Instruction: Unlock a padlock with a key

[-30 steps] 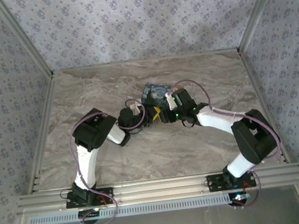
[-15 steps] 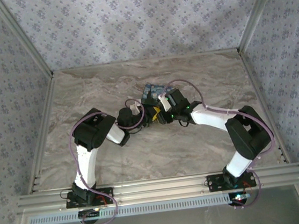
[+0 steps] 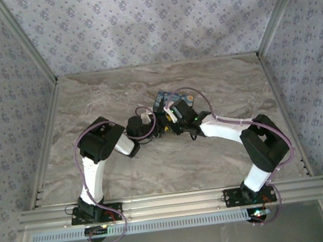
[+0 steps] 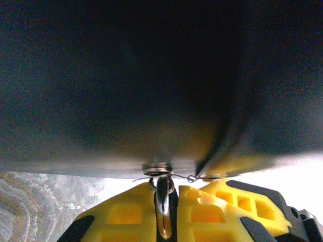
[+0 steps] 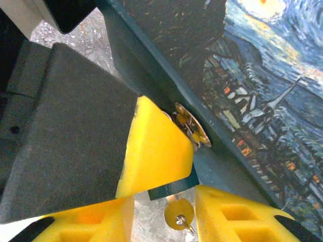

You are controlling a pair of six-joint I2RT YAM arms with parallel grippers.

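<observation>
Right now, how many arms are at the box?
2. Left arm comes in from the left, right arm from the right; both meet at the blue box, mid-table.

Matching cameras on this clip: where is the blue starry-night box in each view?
Top external: blue box near picture centre, slightly above the middle.
Left wrist: apparently the dark blurred wall across the upper half.
Right wrist: its painted face takes the upper right.
Shared landmark: metal fitting on its side, in both wrist views; marble tabletop in all three.
</observation>
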